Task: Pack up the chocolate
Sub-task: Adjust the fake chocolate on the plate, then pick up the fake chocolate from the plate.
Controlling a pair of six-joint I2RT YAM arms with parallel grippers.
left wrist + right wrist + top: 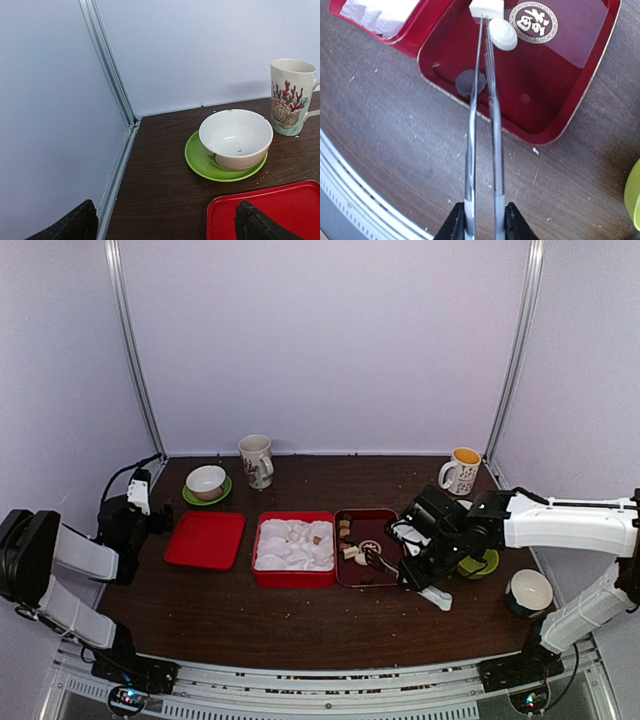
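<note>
Several small chocolate pieces (pixel 350 552) lie in the dark red tray (pixel 385 515) right of the red box (pixel 294 580), which has a white moulded insert. My right gripper (pixel 482 221) is shut on metal tongs (pixel 492 125). The tongs reach over the tray's near rim. Their tips nearly meet at the edge of a white square chocolate (pixel 487 7). A cream oval chocolate (pixel 502 34) lies against the right tong arm. I cannot tell if either piece is pinched. My left gripper (pixel 165 227) stands open at the far left by the flat red lid (pixel 280 207), holding nothing.
A white bowl on a green saucer (pixel 207 483) and a patterned mug (pixel 257 460) stand at the back left. A mug with an orange inside (pixel 462 470) is at the back right. A green bowl (pixel 482 565) and a dark bowl (pixel 529 590) sit near my right arm.
</note>
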